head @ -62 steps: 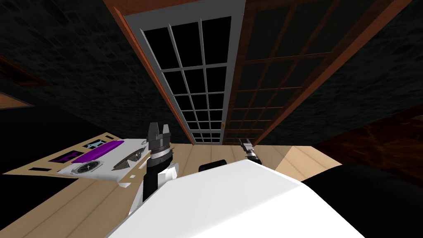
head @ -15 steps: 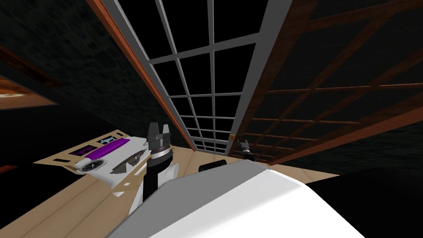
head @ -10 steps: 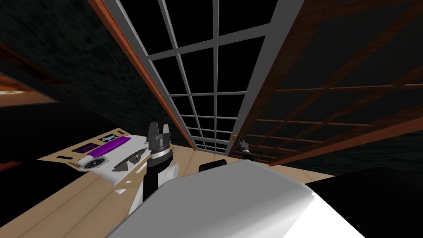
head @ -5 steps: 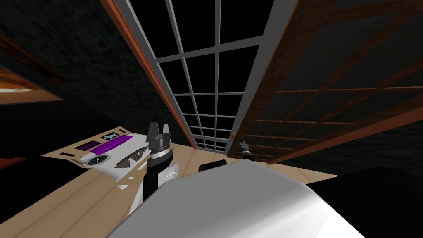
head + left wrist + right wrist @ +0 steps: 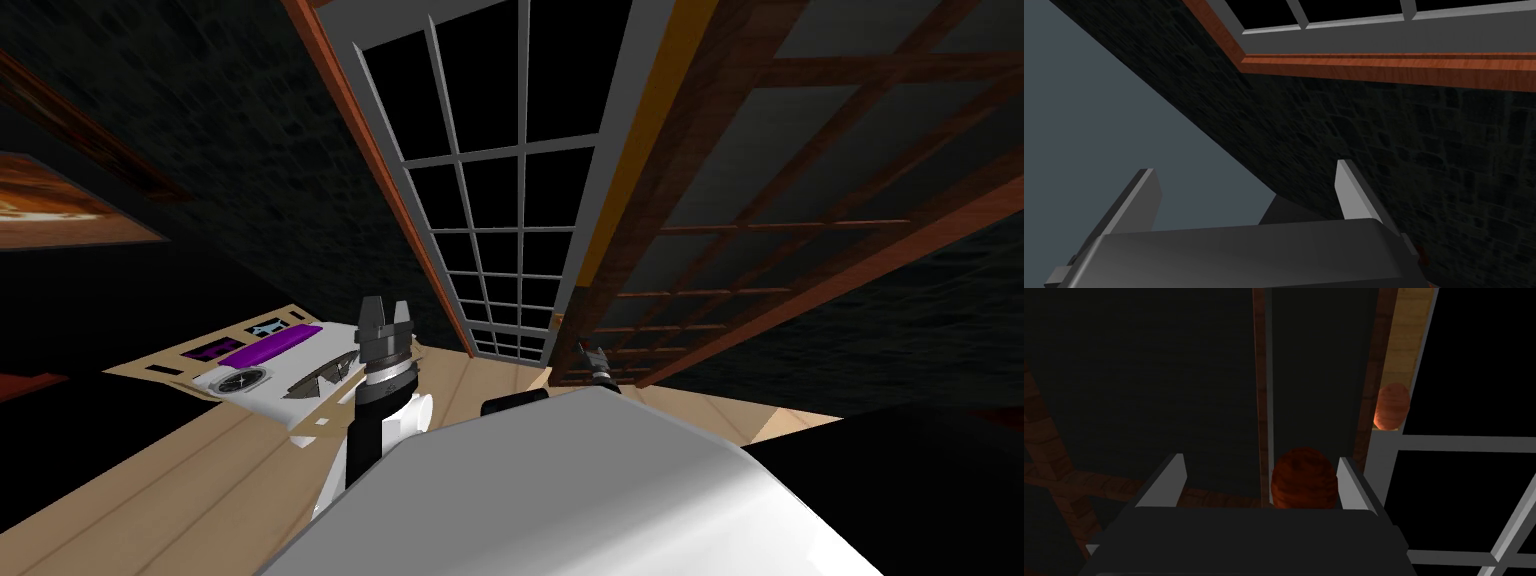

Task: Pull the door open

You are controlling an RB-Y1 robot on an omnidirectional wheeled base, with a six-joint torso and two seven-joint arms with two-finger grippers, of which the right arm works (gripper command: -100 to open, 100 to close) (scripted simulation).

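1. One round reddish-brown knob [image 5: 1304, 477] sits between the fingers of the right gripper [image 5: 1260, 458]. It lies hard against or just beside one finger [image 5: 1351, 485] and well apart from the other [image 5: 1166, 480].
2. Those fingers stand wide apart and press nothing, so the pincer is fully open around the knob with no grip on it.
3. A second knob [image 5: 1394, 406] of the same colour shows past the door's edge, beyond the gripper.
4. The door [image 5: 690, 170], a dark wood lattice, fills the upper right of the head view. It stands ajar, with a pale yellow strip showing past its edge [image 5: 640, 160].
5. The right gripper [image 5: 594, 352] is small at the door's lower end, just right of centre in the head view.
6. A grey lattice panel [image 5: 500, 160] with black areas behind its panes rises through the upper middle, and an orange-brown frame [image 5: 350, 110] runs along its left side.
7. The left gripper [image 5: 385, 322] is raised left of centre in the head view. In its wrist view its fingers [image 5: 1149, 197] are spread wide and hold nothing.
8. At middle left a flat white thing with a purple bar [image 5: 262, 352] lies on the light wood floor [image 5: 200, 470].
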